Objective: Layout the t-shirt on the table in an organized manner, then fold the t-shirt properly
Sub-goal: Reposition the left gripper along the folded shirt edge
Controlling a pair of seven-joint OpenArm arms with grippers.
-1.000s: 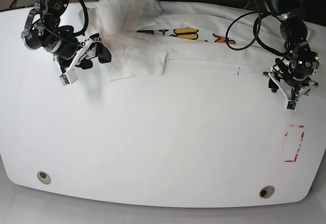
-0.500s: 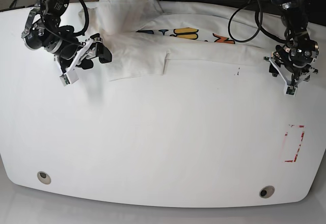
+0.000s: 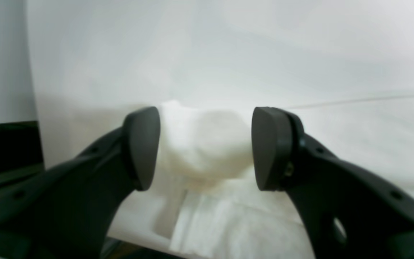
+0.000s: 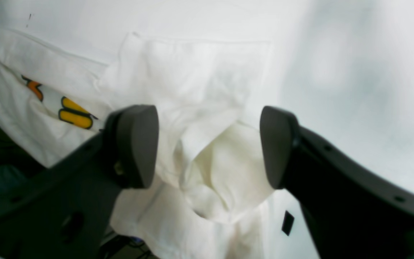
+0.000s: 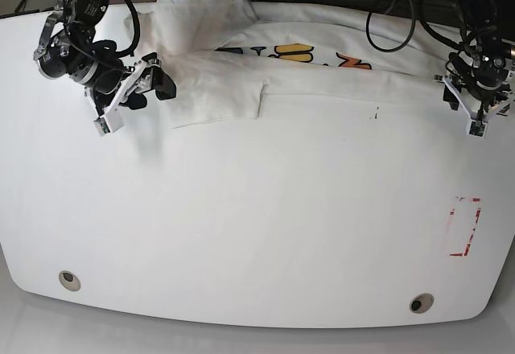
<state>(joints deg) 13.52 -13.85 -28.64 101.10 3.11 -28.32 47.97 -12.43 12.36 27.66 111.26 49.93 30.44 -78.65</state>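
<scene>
The white t-shirt lies rumpled along the far edge of the table, its blue, yellow and orange letters partly showing. My right gripper hovers open at the shirt's left end. In the right wrist view this gripper holds nothing, and a folded sleeve of the t-shirt lies beyond its jaws. My left gripper is at the shirt's right end. In the left wrist view it stands open, with a bunched lump of the t-shirt showing between the fingers, ungripped.
A red tape rectangle marks the table's right side. Two grommet holes sit near the front edge. Dark cables hang behind the far edge. The table's far right edge is close to my left arm.
My left arm has moved away from the front, toward the far edge, up to the shirt's right end. The right arm and the shirt have not moved.
</scene>
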